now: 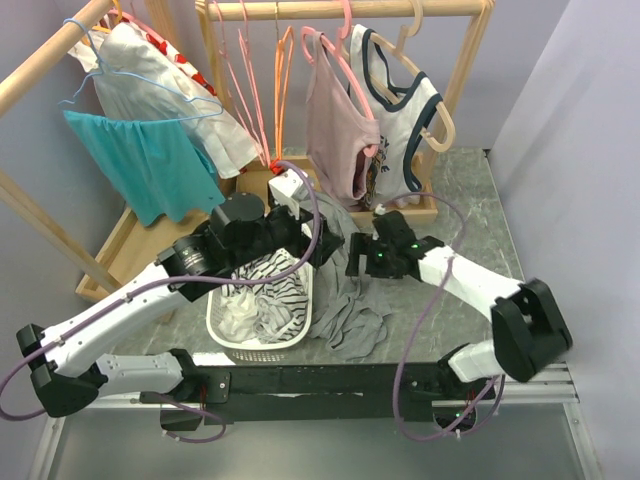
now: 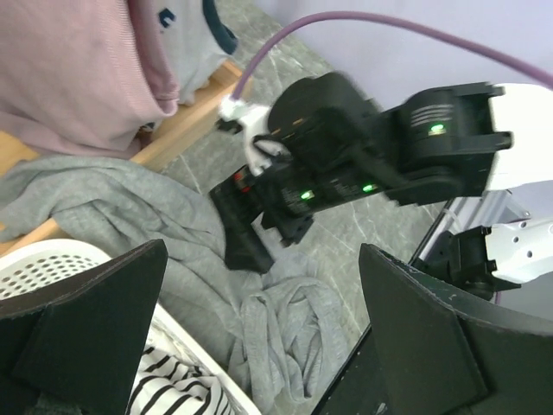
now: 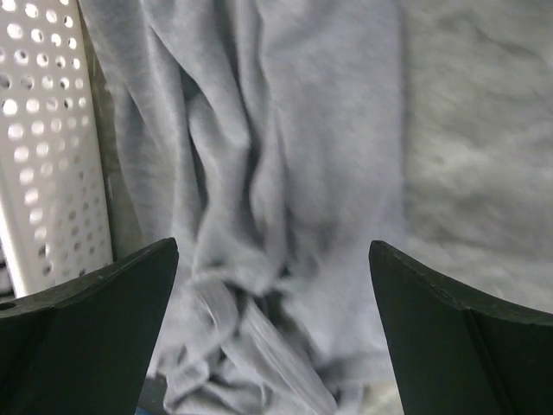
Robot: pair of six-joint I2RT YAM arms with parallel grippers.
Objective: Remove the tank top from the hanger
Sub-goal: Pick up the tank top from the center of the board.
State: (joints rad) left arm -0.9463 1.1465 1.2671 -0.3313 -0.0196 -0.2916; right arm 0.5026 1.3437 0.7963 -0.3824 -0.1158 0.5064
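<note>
Right pincer (image 3: 272,252) is seen released, its jaws spread wide just over the grey tank top (image 1: 352,312); left pincer (image 2: 262,251) is likewise released, nothing being gripped; the tank top is found crumpled on the table (image 1: 470,200), against the white basket (image 1: 222,332).

A robotics lab staged as a laundry corner: a left arm (image 1: 110,322) and a right arm (image 1: 470,285) are bolted to a black rail (image 1: 330,380) at the near edge of a grey stone-patterned desk (image 1: 480,190), purple cables (image 2: 363,15) trailing, plain lilac walls (image 1: 570,100) around. A wooden clothes rack (image 1: 300,10) with hangers (image 1: 443,128) and a white basket (image 1: 255,343) stand on the desk
</note>
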